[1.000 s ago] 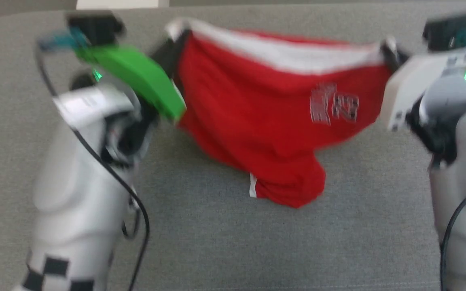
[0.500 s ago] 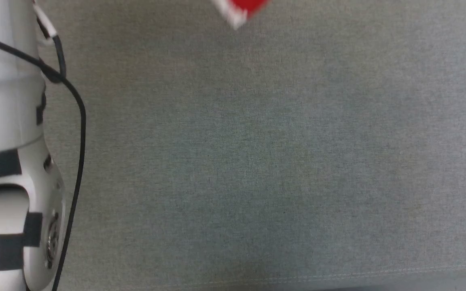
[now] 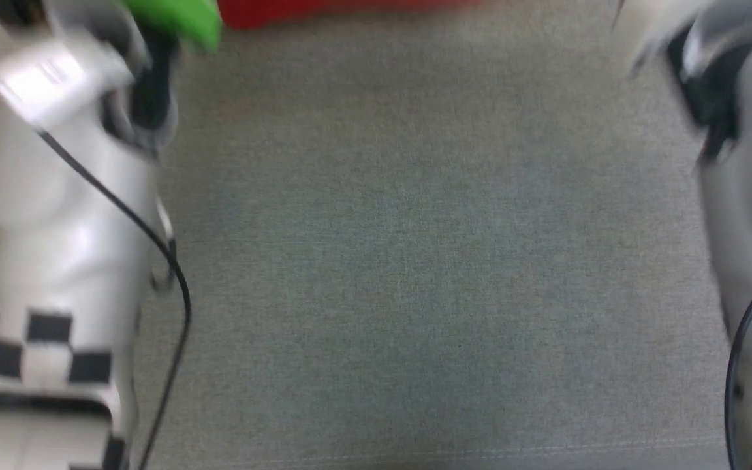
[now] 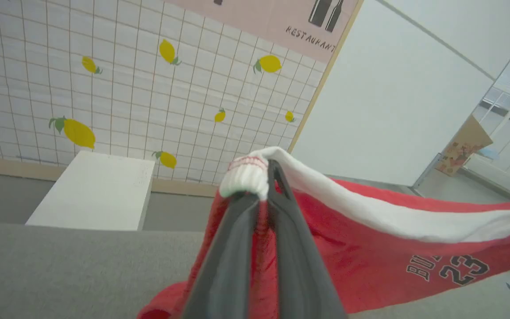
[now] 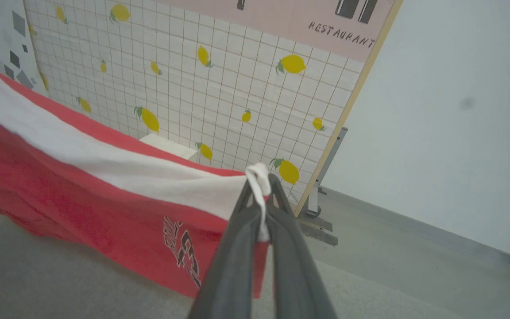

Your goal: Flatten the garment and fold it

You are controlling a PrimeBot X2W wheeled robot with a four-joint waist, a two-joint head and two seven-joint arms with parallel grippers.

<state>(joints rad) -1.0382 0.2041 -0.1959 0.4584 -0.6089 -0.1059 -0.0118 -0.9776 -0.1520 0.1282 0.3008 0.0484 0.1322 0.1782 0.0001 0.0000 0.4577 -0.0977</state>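
Grey table (image 3: 415,261) lies below the red basketball shorts (image 4: 370,266), which hang soft, light and limp between left tool (image 4: 261,190) and right tool (image 5: 261,186), each clamped on one end of their white band (image 4: 392,219), likely the soundest hold.

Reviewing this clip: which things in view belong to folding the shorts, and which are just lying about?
In the job: red shorts; left end effector and right end effector, each shut on one end of them; grey work surface.
Just lying about: white block; lemon-patterned wall panel; cardboard box.
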